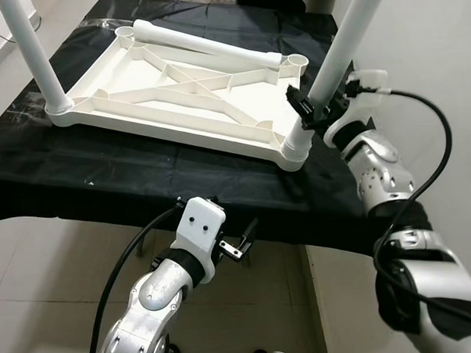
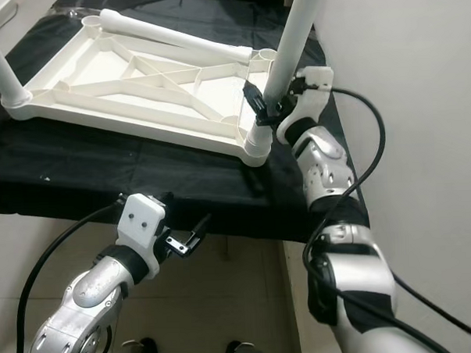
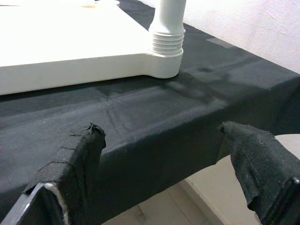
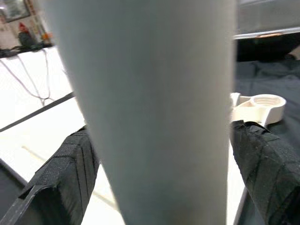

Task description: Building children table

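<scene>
At the tabletop's (image 1: 177, 93) near corner, the right hand (image 1: 315, 109) grips the upright leg (image 1: 341, 47); the left hand (image 1: 242, 243) hangs open below.

- Left gripper (image 3: 161, 154): two black fabric-wrapped fingers (image 3: 77, 161) spread apart, nothing between them.
- Black cloth (image 3: 154, 126): covers the surface beyond the fingers, draped over its near edge.
- White tabletop (image 3: 70, 51): lying flat on the cloth.
- White leg (image 3: 167, 33): upright in the tabletop's corner socket, ribbed collar at base.
- Pale wall (image 3: 253, 23): behind.
</scene>
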You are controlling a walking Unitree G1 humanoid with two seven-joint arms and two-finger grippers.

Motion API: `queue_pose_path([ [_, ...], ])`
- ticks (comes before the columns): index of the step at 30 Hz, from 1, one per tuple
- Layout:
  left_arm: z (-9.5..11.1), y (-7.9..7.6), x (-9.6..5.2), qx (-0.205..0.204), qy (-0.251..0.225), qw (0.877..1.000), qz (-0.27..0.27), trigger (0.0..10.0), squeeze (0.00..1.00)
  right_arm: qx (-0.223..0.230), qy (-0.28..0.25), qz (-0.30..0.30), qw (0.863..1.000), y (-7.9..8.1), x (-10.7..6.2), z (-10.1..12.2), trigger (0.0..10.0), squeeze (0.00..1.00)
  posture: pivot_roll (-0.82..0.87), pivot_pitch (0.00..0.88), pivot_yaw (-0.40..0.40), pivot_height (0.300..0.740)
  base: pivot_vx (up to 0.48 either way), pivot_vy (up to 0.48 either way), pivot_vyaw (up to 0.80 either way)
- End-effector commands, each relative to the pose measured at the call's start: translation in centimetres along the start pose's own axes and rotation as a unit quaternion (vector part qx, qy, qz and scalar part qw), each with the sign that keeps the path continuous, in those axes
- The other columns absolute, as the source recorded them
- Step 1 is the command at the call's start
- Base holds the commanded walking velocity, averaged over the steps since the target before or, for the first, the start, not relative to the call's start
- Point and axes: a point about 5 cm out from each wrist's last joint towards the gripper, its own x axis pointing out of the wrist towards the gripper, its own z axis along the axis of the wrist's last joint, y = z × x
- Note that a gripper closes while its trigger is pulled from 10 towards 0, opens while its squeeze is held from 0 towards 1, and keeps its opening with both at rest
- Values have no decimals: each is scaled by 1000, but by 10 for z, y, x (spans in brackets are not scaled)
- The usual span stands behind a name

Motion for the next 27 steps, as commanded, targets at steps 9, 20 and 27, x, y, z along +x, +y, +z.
queue_pose_path([
  [9,-1,-2,-3,4,3,1000,-4,10000,0,2,45,70,997,-2,-2,-9,10000,0,111,203,-112,740,0,0,0],
  [20,-1,-3,-4,3,3,1000,-5,10000,0,-17,56,68,996,-4,3,-6,10000,0,114,213,-116,740,0,0,0],
  [27,-1,-3,-4,4,4,1000,-4,10000,0,-18,48,60,997,-6,5,-2,0,0,114,213,-116,740,0,0,0],
])
